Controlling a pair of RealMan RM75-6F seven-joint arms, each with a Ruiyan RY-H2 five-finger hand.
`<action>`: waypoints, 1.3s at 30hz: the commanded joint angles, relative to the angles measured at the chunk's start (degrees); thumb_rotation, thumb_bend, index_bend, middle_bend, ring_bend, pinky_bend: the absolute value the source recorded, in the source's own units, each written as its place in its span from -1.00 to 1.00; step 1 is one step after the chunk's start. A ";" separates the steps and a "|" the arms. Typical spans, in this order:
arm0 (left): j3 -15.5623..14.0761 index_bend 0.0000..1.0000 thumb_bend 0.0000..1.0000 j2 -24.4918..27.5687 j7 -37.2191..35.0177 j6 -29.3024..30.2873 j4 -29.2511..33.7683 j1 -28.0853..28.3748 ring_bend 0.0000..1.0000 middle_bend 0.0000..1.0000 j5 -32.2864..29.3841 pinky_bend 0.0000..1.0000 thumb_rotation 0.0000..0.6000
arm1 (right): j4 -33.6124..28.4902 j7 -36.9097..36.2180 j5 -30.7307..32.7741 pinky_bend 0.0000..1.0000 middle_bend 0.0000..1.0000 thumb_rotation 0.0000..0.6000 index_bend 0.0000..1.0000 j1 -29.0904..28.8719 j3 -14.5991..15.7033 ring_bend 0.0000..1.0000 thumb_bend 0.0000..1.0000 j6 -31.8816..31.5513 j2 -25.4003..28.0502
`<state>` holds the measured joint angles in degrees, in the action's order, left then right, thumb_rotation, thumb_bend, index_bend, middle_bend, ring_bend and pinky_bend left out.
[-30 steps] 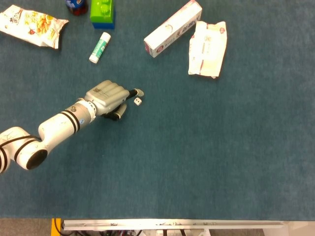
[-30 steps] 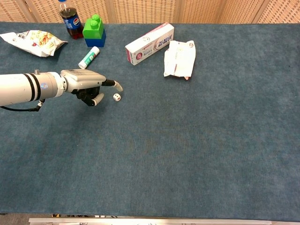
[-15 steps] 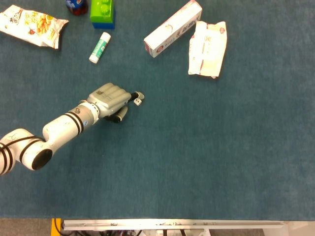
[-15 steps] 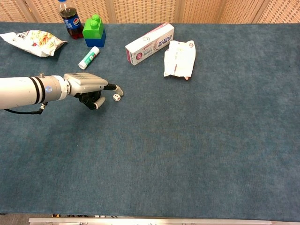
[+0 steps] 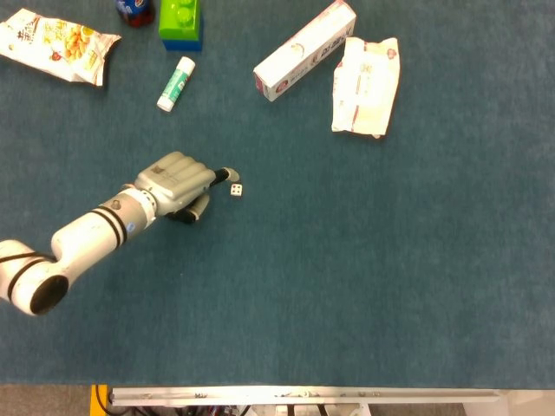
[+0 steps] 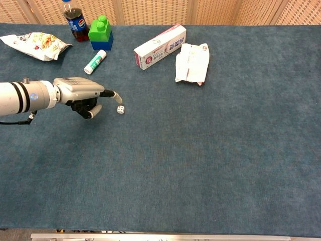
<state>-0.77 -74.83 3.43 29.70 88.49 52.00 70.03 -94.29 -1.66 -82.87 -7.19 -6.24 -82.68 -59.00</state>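
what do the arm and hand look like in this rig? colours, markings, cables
Only the left arm shows: glossy white cylindrical links, black bands near the wrist, a small blue dot by them. Chest view shows a thin black cable under the forearm. The left hand is grey-silver metal with dark finger segments and pale tips.

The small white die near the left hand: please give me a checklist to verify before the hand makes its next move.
1. Die lies free on the blue table, not held: ok.
2. Left hand is beside the die, one of its fingers reaching toward it: ok.
3. Finger touches the die: cannot tell.
4. Bare table around the die; glue stick stands far off: ok.
5. Hand holds nothing else: ok.
6. Right hand is visible: not ok, in neither view.
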 commanded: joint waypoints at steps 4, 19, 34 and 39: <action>-0.41 -0.73 0.44 1.93 1.42 3.45 3.83 -1.48 1.00 1.00 0.00 1.00 1.00 | -0.12 -0.05 -0.50 -0.21 -0.25 1.00 -0.43 -0.01 0.14 -0.39 -0.08 -0.11 -0.16; -0.47 -0.73 0.44 -2.40 4.74 0.95 -1.58 0.67 1.00 1.00 -6.91 1.00 1.00 | 0.46 -1.10 -0.06 -0.21 -0.25 1.00 -0.43 1.09 0.38 -0.39 -0.08 -0.98 0.16; -1.85 -0.73 0.44 -1.02 7.16 2.01 2.83 1.08 1.00 1.00 -8.21 1.00 1.00 | 1.27 -2.09 0.08 -0.21 -0.25 1.00 -0.43 1.52 0.48 -0.39 -0.08 -0.99 -0.10; -2.52 -0.73 0.44 0.40 7.87 3.08 5.88 0.69 1.00 1.00 -6.97 1.00 1.00 | 1.38 -2.30 -0.06 -0.21 -0.25 1.00 -0.43 1.62 0.44 -0.39 -0.08 -1.18 -0.13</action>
<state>-3.01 -74.91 10.99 32.38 93.65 52.85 62.62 -92.91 -3.96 -82.93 -5.57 -5.80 -83.87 -59.13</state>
